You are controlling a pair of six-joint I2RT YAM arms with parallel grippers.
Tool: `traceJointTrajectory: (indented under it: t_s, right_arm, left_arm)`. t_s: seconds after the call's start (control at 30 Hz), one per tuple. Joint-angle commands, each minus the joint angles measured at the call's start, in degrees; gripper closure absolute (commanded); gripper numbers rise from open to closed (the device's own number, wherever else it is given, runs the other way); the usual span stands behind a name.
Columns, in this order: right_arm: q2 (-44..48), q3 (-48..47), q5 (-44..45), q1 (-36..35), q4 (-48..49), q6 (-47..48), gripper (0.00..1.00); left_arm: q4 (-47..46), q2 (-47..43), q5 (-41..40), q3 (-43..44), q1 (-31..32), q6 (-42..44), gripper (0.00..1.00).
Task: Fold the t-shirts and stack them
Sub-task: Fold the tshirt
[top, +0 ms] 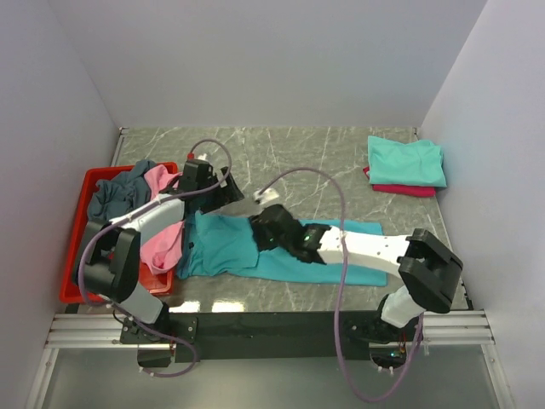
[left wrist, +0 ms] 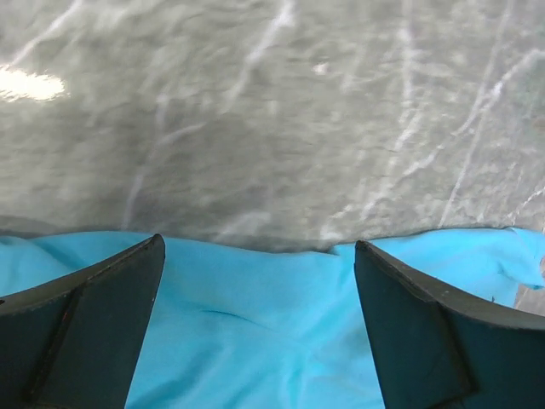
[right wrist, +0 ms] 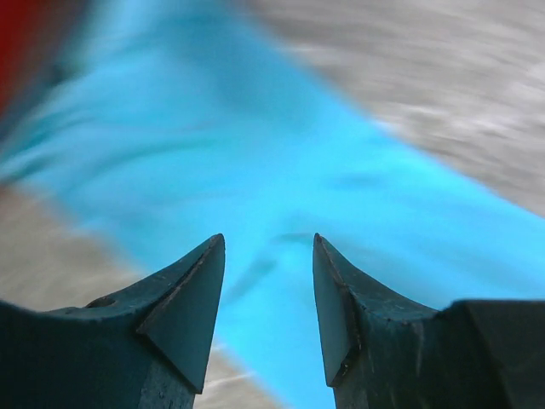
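Note:
The turquoise t-shirt (top: 221, 243) lies spread across the near middle of the table, its left end at the red tray. My left gripper (top: 223, 198) is open and empty, low over the shirt's far edge (left wrist: 255, 324), with its jaws wide apart (left wrist: 258, 243). My right gripper (top: 262, 230) is open over the middle of the same shirt (right wrist: 255, 153), and nothing is between its jaws (right wrist: 268, 237); that view is blurred. A mint-green shirt (top: 406, 160) lies folded on a crimson one (top: 400, 190) at the back right. Pink (top: 162, 247) and slate-grey (top: 115, 194) shirts lie in the tray.
The red plastic tray (top: 72, 273) stands at the left edge, with pink cloth spilling over its right rim. White walls close in the left, back and right sides. Grey marble tabletop (top: 298, 158) shows behind the turquoise shirt.

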State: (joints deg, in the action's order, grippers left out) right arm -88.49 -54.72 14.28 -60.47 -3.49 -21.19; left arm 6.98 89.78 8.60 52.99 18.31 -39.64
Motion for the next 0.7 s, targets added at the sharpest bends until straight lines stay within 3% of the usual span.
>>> traceJointTrajectory:
  t_s: [0.0,0.07,0.43,0.67]
  right_arm:
    - [1.1,4.7,1.4,5.9,1.9,-1.5,0.47]
    - [0.5,5.6,1.7,9.4,1.7,-1.6,0.47]
    - [-1.2,10.8,2.3,17.0,1.3,-4.2,0.47]
    - [-3.2,12.6,1.8,18.0,0.4,-5.7,0.47]
  left_arm:
    - [4.2,-3.8,-8.1,3.4,4.9,2.5,0.01]
    - [6.5,-4.2,-11.1,3.3,7.6,2.5,0.01]
    - [6.1,-10.2,-7.2,-9.7,10.5,-0.4,0.01]
    - [2.6,-4.0,-5.8,-10.6,10.5,0.1,0.01]
